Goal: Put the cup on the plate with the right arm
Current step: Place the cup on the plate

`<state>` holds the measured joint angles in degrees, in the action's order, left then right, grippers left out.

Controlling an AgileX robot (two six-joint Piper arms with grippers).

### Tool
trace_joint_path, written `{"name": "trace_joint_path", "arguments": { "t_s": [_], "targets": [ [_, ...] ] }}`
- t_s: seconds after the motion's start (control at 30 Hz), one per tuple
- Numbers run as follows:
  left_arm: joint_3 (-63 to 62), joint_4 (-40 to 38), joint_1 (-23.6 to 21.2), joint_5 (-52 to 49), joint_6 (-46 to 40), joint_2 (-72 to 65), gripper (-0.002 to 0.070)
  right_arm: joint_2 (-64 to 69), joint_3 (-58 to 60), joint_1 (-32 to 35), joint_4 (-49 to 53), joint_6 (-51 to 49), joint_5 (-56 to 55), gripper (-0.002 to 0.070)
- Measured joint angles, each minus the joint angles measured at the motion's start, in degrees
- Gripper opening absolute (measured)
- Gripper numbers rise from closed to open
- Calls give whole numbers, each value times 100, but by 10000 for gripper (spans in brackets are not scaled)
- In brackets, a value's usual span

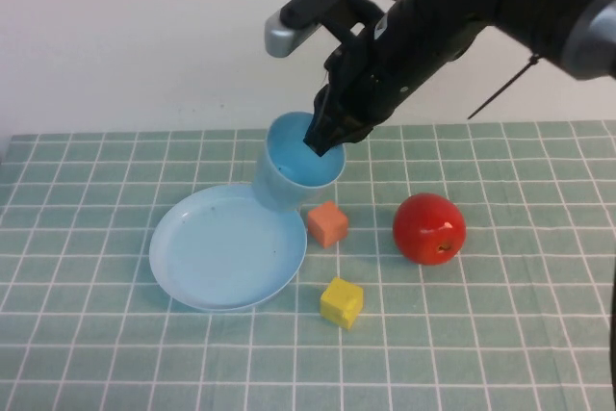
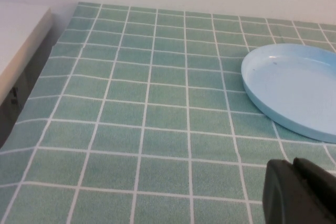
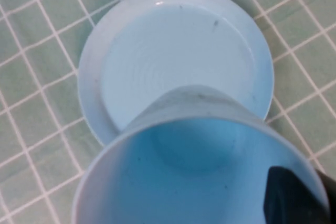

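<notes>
The light blue cup [image 1: 289, 168] hangs tilted in the air above the far right rim of the light blue plate [image 1: 217, 252]. My right gripper [image 1: 324, 140] is shut on the cup's rim, one finger inside and one outside. In the right wrist view the cup [image 3: 184, 166] fills the lower part, with the plate [image 3: 173, 45] below it and my right gripper [image 3: 315, 195] pinching the wall. My left gripper [image 2: 299, 187] shows only in the left wrist view, low over the cloth, its fingers together, near the plate [image 2: 299, 85].
An orange block [image 1: 328, 223] lies just right of the plate. A yellow block [image 1: 342, 302] lies in front of it. A red apple [image 1: 429, 228] stands further right. A green checked cloth [image 1: 500, 334] covers the table, and a white wall rises behind.
</notes>
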<state>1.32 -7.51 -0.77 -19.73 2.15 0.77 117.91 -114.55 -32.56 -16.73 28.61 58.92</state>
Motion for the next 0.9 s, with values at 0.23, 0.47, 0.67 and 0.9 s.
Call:
{"name": "trace_joint_path", "arguments": {
  "t_s": [0.23, 0.47, 0.67, 0.9],
  "targets": [
    [0, 0, 0, 0, 0, 0, -3, 1213, -976, -26, -98, 340, 180, 17],
    [0, 0, 0, 0, 0, 0, -3, 2137, -1627, -39, -264, 528, 257, 17],
    [0, 0, 0, 0, 0, 0, -3, 2432, -1813, -80, -423, 686, 257, 25],
    [0, 0, 0, 0, 0, 0, -3, 2432, -1973, -160, -461, 616, 282, 215]
  ]
}}
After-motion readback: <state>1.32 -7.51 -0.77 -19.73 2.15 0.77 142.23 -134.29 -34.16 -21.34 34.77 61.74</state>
